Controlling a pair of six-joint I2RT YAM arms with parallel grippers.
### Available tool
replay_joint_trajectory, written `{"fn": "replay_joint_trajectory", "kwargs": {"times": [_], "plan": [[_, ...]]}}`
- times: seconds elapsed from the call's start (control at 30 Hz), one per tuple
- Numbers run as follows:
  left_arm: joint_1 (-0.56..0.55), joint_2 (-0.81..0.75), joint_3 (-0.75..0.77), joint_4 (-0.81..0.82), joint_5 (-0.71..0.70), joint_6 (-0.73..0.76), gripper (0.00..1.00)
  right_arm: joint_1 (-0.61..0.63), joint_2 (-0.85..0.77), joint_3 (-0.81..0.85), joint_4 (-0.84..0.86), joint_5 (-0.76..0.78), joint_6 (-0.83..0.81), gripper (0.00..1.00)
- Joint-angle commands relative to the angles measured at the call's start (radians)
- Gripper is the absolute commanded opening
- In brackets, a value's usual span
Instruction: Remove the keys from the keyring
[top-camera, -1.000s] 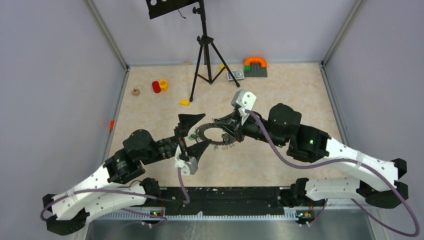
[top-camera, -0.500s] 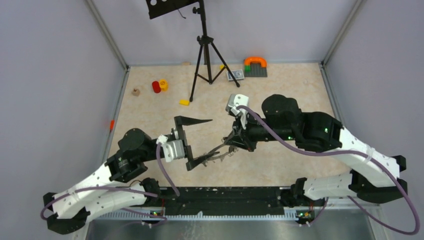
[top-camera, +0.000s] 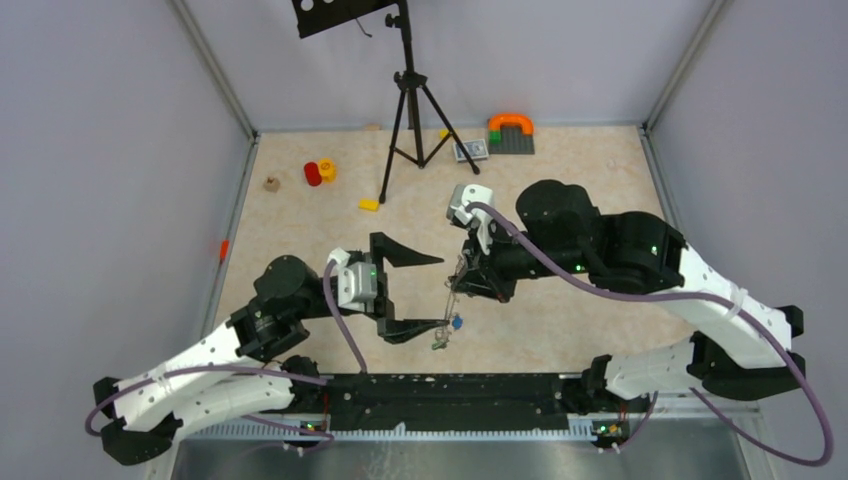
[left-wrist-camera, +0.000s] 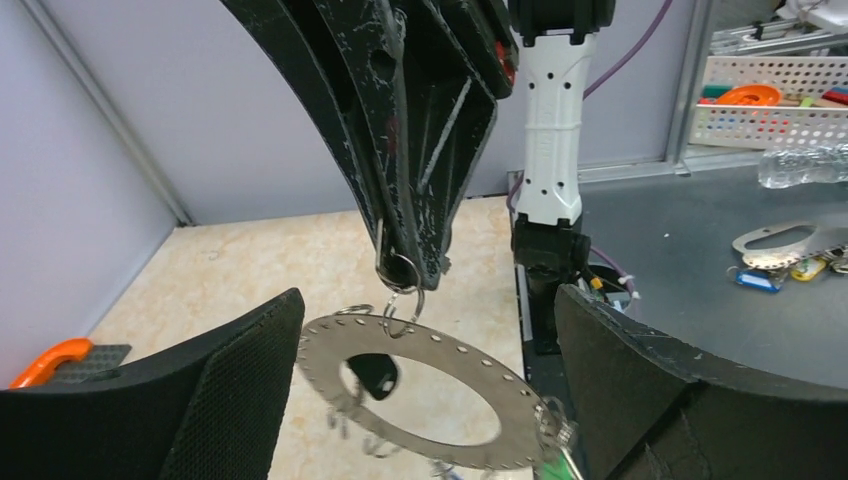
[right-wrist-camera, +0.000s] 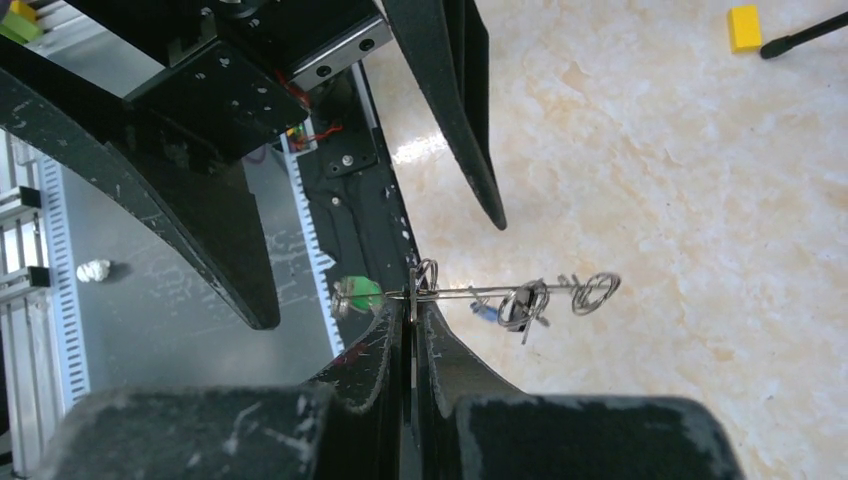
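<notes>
In mid-air, the right end effector (right-wrist-camera: 411, 305) holds the keyring (left-wrist-camera: 465, 370).

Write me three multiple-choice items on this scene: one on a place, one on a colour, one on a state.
1. Where is the keyring?
A) lying flat on the table
B) hanging from the right claw
C) inside a basket

2. What colour is the small block near the foot of the tripod?
A) yellow
B) blue
C) white

3. How is the left claw?
A) shut on a key
B) shut on the keyring
C) open, holding nothing

Answers:
1 B: the right wrist view shows shut fingers pinching the ring's edge.
2 A: it is plainly yellow from above.
3 C: its fingers stand wide apart, one on each side of the ring.
</notes>
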Motion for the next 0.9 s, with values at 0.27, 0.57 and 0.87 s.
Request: {"fn": "replay_joint_trajectory", "kwargs": {"times": [0.27, 0.57, 0.87], "plan": [[-0.003, -0.097, -0.047, 0.040, -0.100, -0.125, 0.97, 0.007, -0.069, -0.002, 0.057, -0.001, -0.151, 0.00], [-0.003, -0.086, -0.030, 0.013, -0.157, -0.172, 0.97, 0.008, -0.033, 0.059, 0.052, 0.040, -0.081, 0.00], [-0.003, -0.107, -0.036, 0.012, -0.210, -0.152, 0.98, 0.008, 0.079, 0.198, -0.060, 0.195, 0.081, 0.00]]}}
